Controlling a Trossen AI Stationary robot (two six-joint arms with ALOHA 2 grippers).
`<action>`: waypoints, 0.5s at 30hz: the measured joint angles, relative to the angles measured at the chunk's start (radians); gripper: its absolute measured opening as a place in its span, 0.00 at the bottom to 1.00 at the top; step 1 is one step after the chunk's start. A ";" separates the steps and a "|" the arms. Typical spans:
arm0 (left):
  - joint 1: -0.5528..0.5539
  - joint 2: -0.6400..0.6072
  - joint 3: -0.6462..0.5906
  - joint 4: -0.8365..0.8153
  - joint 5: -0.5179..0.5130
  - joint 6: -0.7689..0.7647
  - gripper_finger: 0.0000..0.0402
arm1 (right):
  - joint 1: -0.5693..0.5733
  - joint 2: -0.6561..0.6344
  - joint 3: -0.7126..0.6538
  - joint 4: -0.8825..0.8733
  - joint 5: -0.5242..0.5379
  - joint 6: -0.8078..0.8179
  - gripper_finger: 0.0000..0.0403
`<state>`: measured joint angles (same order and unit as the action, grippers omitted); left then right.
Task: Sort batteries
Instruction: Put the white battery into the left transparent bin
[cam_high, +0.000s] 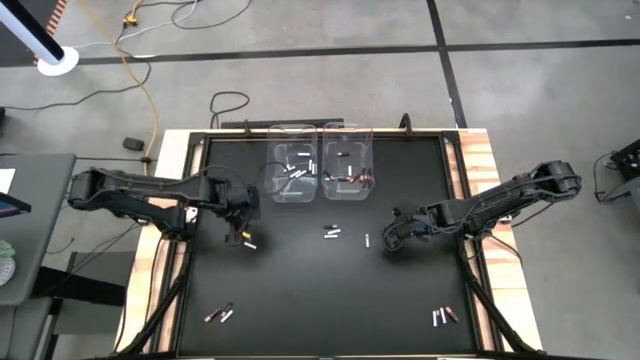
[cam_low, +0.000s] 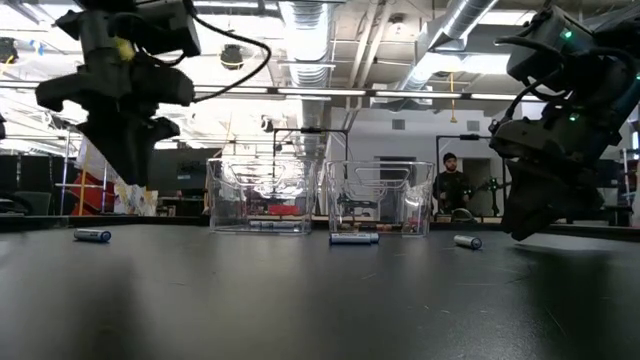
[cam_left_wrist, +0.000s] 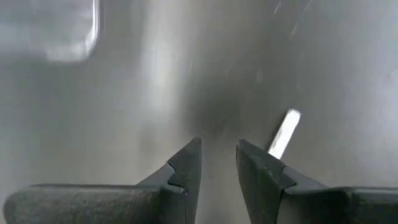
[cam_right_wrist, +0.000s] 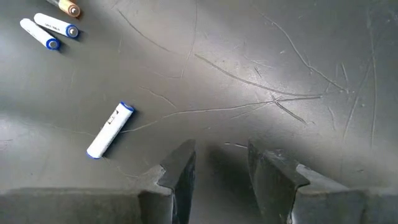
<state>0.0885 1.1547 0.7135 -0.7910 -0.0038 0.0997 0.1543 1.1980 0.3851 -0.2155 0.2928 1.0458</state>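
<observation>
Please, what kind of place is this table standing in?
It looks like an industrial lab or workshop: exposed ceiling ducts, a bare concrete floor crossed by a yellow cable, and a person standing among equipment behind the table.

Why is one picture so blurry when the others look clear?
The left wrist view is smeared: the mat and the white battery beyond the fingers look streaky and soft. The right wrist view is sharp, showing scratches on the mat and a crisp battery. The low view has bright ceiling lights, so both arms look like dark shapes.
</observation>
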 joint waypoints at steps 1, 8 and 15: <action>-0.006 0.007 0.002 0.005 0.001 0.016 0.23 | 0.000 0.000 0.000 0.001 0.000 0.000 0.41; -0.050 0.071 0.000 0.007 0.068 0.034 0.23 | -0.014 0.000 0.000 0.000 0.000 0.027 0.41; -0.122 0.154 0.000 0.052 0.074 0.057 0.23 | -0.038 0.000 0.000 0.000 0.000 0.027 0.41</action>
<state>-0.0336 1.3083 0.7136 -0.7394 0.0704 0.1570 0.1162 1.1980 0.3855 -0.2153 0.2928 1.0729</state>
